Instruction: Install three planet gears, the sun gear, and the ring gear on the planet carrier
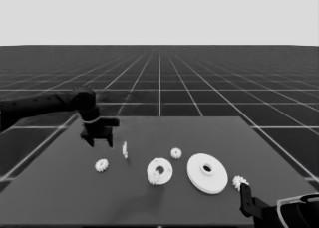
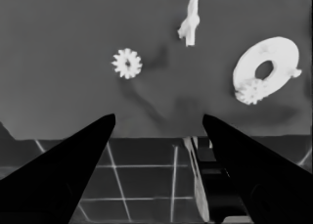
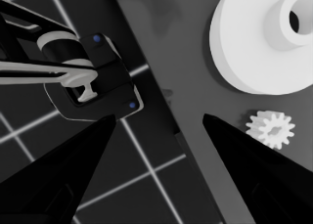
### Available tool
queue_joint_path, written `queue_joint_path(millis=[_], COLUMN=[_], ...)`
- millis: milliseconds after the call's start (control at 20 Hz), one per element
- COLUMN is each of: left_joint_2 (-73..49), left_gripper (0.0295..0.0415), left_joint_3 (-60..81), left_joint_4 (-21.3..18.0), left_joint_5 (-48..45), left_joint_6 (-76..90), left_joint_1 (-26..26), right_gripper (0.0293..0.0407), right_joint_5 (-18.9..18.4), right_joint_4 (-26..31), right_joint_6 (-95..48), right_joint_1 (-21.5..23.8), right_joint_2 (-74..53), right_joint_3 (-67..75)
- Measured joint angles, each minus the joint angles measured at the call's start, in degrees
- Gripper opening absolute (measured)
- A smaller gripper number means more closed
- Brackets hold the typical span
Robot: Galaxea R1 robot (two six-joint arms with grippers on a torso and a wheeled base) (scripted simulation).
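Gears lie scattered on the tabletop, and we count four. One gear sits alone toward the left; in the left wrist view it shows well apart from the other parts. A second gear lies between the two round parts, at about 1 o'clock from the smaller round part. A third gear rests on the rim of the smaller round part at about 7 o'clock, overlapping its edge, and the left wrist view shows the same overlap. The fourth gear lies just beside the larger round part, at about 4 o'clock from it, near the tabletop's right front corner.

We see the larger round part directly at 3 o'clock from the smaller one, the two near but apart. A thin white piece stands upright at about 10 o'clock from the smaller round part.

Left gripper hangs over the tabletop's left rear area with its fingers spread and nothing between them. Right gripper shows at the lower right corner, close to the fourth gear; its fingers are spread too, holding nothing.
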Motion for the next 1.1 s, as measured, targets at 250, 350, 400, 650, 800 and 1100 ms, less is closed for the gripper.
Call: queue_joint_path(millis=[250,350,400,650,800,1100], left_joint_2=[-3.5,-3.4,-3.6,0.8,1.3,1.4], left_gripper=[0.0385,0.0385,0.0385,0.0385,0.0385,0.0313], left_joint_3=[-10.3,-11.0,-10.7,-20.1,-21.1,-21.3], left_joint_4=[0.4,0.4,7.9,16.5,16.9,16.9], left_joint_5=[0.3,0.3,-5.8,-14.8,-15.4,-15.5], left_joint_6=[12.3,12.9,13.0,16.2,16.5,16.6], left_joint_1=[0.1,0.1,8.0,22.2,22.8,22.9], right_gripper=[0.0385,0.0385,0.0385,0.0385,0.0385,0.0385], right_joint_5=[0.0,0.0,0.0,0.0,0.0,0.0], right_joint_4=[0.0,0.0,0.0,0.0,0.0,0.0], right_joint_6=[0.0,0.0,0.0,0.0,0.0,0.0], right_joint_1=[0.0,0.0,0.0,0.0,0.0,0.0], right_joint_2=[0.0,0.0,0.0,0.0,0.0,0.0], right_joint_3=[0.0,0.0,0.0,0.0,0.0,0.0])
